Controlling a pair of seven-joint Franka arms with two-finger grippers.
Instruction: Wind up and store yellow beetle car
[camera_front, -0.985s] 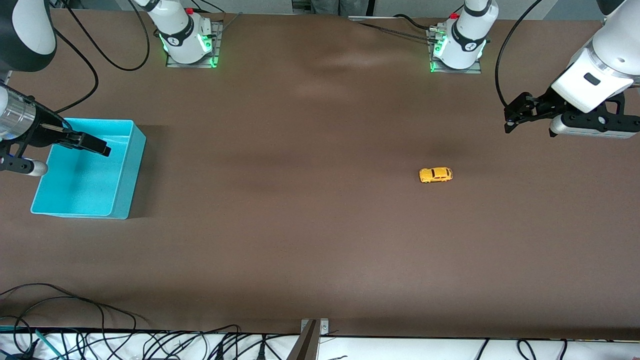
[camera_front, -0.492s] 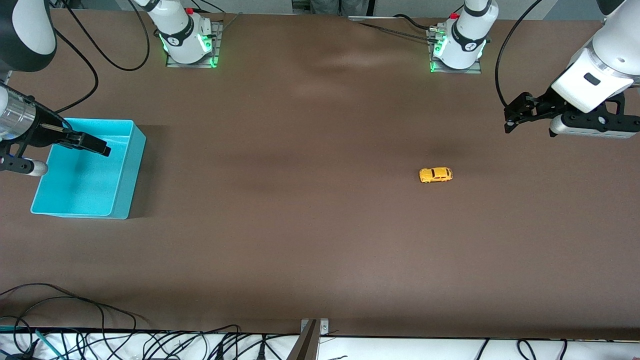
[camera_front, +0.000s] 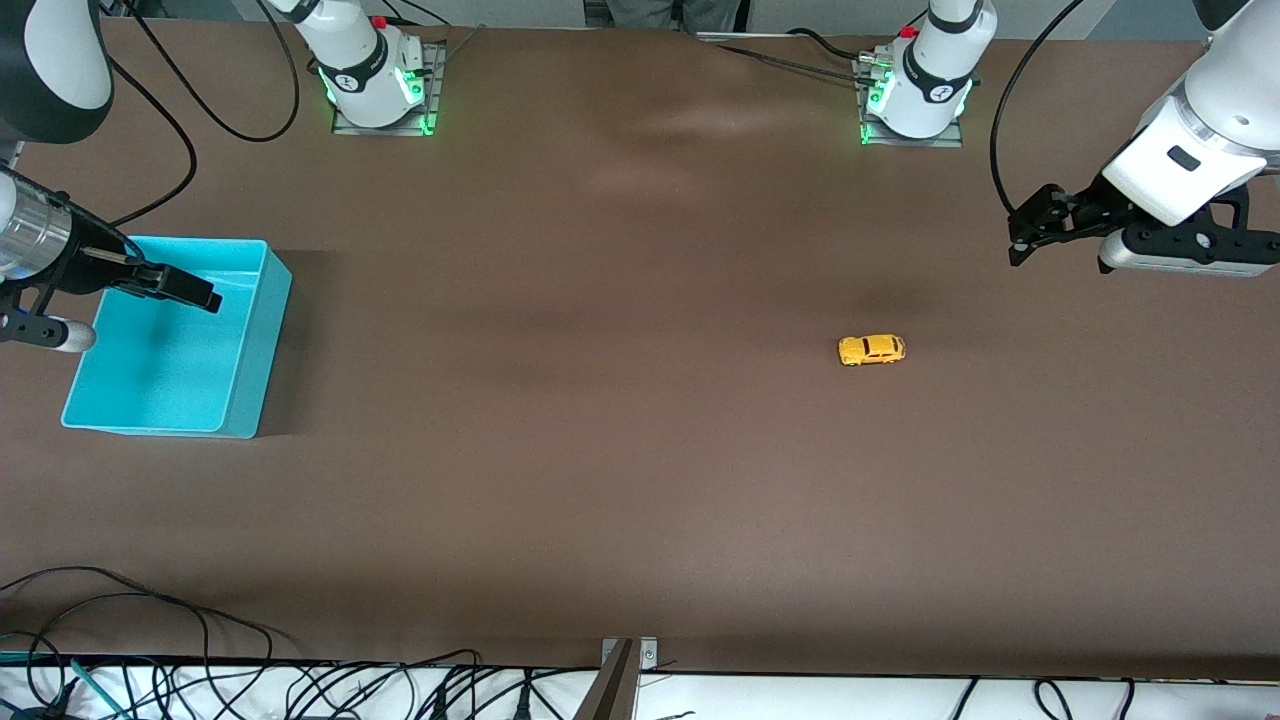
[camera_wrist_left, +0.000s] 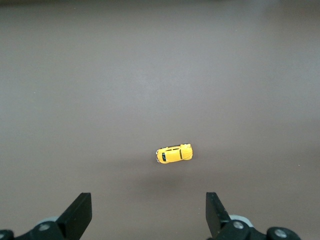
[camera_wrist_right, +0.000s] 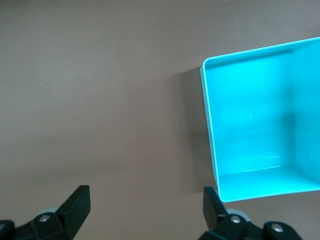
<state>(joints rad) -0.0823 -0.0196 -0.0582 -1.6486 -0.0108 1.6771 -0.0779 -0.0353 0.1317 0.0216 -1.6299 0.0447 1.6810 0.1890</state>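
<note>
Yellow beetle car (camera_wrist_left: 174, 154): one tiny toy with a rounded yellow-orange body, dark side windows and small dark wheels. It stands on its wheels on the table, alone, with a faint shadow on the surface just beside it.

Table (camera_wrist_left: 150, 75): plain brown matte surface that fills the whole view, evenly lit, with a soft pale sheen across part of it.

Left gripper (camera_wrist_left: 148, 211): two black fingers (camera_wrist_left: 79, 212) spread wide apart, holding nothing, raised over the table. The car shows between the two fingertips, well apart from both and touching neither.
</note>
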